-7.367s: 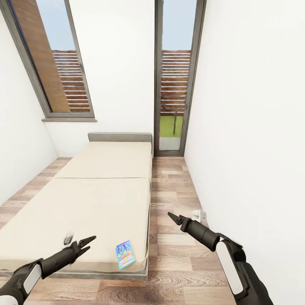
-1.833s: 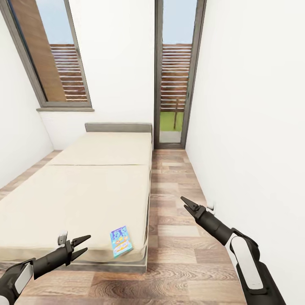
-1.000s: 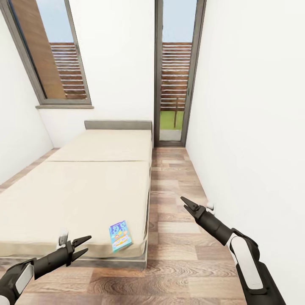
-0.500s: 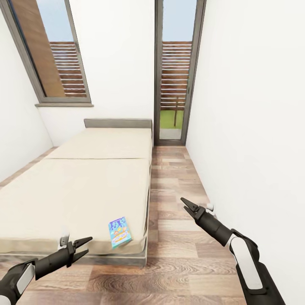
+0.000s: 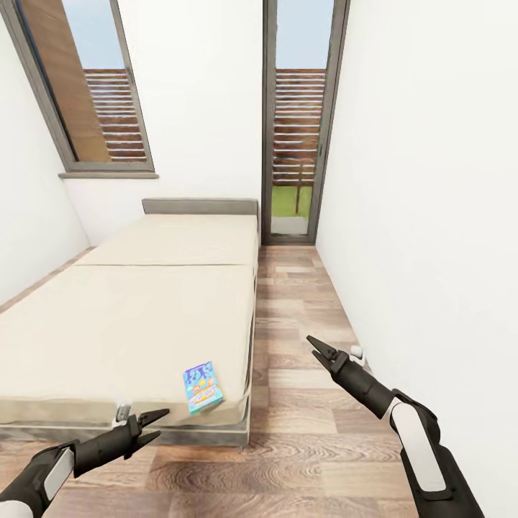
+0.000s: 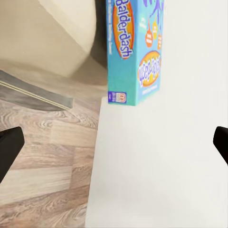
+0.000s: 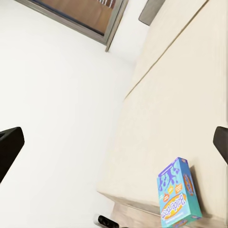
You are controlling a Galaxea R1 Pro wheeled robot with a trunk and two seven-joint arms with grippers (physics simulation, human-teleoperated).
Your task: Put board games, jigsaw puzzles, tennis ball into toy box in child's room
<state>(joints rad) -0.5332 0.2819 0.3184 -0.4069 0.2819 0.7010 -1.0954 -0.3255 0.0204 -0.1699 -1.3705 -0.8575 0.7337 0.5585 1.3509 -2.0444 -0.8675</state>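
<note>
At the foot of the bed [image 5: 144,324], we see our left claw [image 5: 152,425] with its fingers spread apart and holding nothing. It hangs low in front of the foot edge of the bed, over the wood floor [image 5: 302,432]. On the bed, close to the foot edge and to the side next to the floor strip, lies a small blue board game [image 5: 201,387], flat on the cream mattress. The left wrist view shows this board game [image 6: 135,52] with the word Balderdash on it. At the far end of the bed stands the grey headboard [image 5: 200,207], below a window [image 5: 93,86]. To the right of the bed, over the floor strip, our right claw [image 5: 319,350] is wide open and empty, well apart from the board game, near the white wall [image 5: 432,216].
</note>
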